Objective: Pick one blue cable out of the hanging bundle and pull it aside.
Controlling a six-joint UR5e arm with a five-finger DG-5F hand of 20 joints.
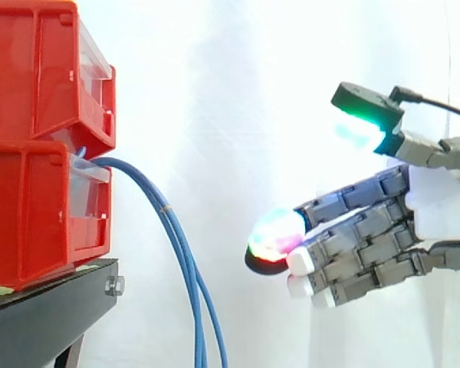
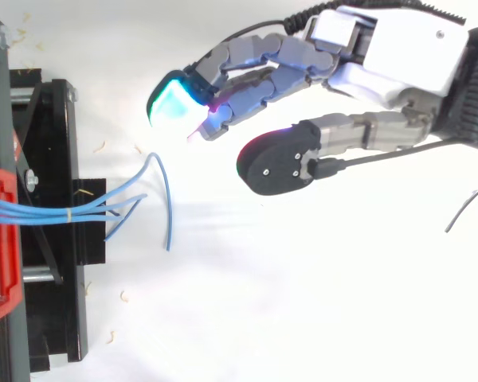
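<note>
Below, blue cables (image 1: 188, 264) cropped, perhaps three.

Red bins (image 1: 38, 115), black stand (image 1: 54, 307), white curtain (image 1: 238, 92). Blue cables (image 1: 176, 245) with a yellowish band (image 1: 166, 207). Grey-and-white hand (image 1: 437, 207); pads (image 1: 276, 234) glow green, cyan, magenta.

black stand (image 1: 50, 314) holds a red bin (image 1: 31, 218) (a second red bin (image 1: 31, 73) stacked above).
</note>
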